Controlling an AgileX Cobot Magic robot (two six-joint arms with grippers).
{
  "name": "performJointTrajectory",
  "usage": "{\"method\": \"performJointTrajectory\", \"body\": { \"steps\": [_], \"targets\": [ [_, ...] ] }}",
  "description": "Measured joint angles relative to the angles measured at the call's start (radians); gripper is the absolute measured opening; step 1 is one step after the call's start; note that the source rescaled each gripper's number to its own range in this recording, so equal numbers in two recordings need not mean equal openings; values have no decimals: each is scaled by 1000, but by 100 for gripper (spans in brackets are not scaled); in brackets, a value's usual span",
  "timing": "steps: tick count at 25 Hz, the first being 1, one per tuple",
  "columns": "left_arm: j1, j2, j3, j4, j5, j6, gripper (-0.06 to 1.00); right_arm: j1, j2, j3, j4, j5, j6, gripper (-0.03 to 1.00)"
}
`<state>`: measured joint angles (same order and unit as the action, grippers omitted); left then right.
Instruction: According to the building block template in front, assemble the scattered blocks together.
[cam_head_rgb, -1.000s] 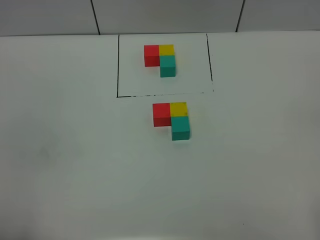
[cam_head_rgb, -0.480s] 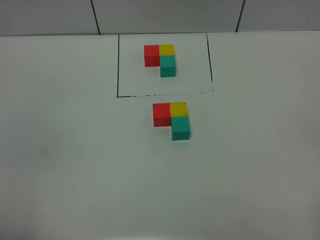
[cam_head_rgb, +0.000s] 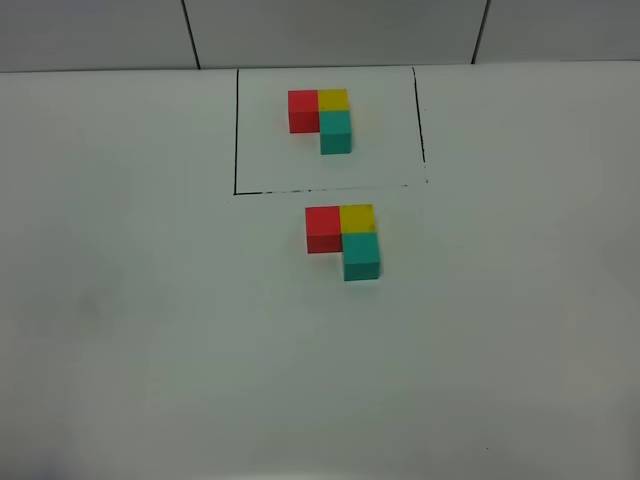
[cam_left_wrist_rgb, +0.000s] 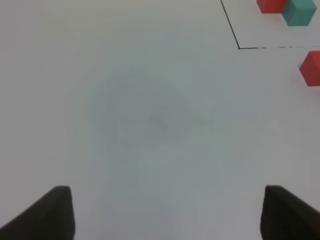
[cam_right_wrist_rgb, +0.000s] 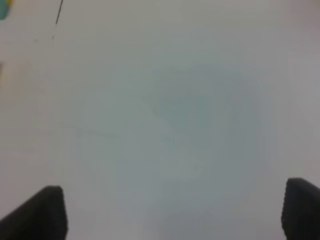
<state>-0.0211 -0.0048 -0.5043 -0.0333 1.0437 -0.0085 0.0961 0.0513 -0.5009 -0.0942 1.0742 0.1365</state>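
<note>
Nothing has moved since the earlier pictures: blocks and drawn frame lie exactly as they did a second ago, and neither arm shows in the high view.

The scattered blocks (cam_head_rgb: 346, 240) sit a little toward the far edge of the tabletop (cam_head_rgb: 150, 350), about midway between its left and right edges, just on the near side of the black frame (cam_head_rgb: 237, 130). They are already joined: the red cube (cam_head_rgb: 323, 228) touches the yellow cube (cam_head_rgb: 357, 218) side by side, and the teal cube (cam_head_rgb: 361, 255) touches the yellow one on its near side. That L matches the building block template (cam_head_rgb: 322, 119), which lies inside the frame close to the far edge. Judging by this, the assembly looks finished.

Left fingers (cam_left_wrist_rgb: 165, 212) are spread wide over bare tabletop with nothing between them; the left wrist view catches a frame corner, two template cubes and the assembled red cube at its border. Right fingers (cam_right_wrist_rgb: 175, 212) are likewise spread and empty over bare tabletop, well apart from the blocks.

What could go wrong now is mainly a needless return: the cubes seem only to rest against each other, so a passing finger could nudge one, opening a gap or twisting the L. A push toward the far edge could also drive the cluster across the frame line.

No brand, label or writing can be read anywhere.
</note>
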Motion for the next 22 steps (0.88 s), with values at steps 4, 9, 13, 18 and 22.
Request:
{"method": "performJointTrajectory", "body": {
  "steps": [4,9,13,18,22],
  "targets": [
    [0,0,0,0,0,0,93,0,0,0,0,-5,0,76],
    [0,0,0,0,0,0,93,0,0,0,0,-7,0,76],
    [0,0,0,0,0,0,93,0,0,1,0,-7,0,76],
    [0,0,0,0,0,0,93,-3,0,1,0,-8,1,76],
    [0,0,0,0,0,0,93,-61,0,1,0,-8,1,76]
  ]
}}
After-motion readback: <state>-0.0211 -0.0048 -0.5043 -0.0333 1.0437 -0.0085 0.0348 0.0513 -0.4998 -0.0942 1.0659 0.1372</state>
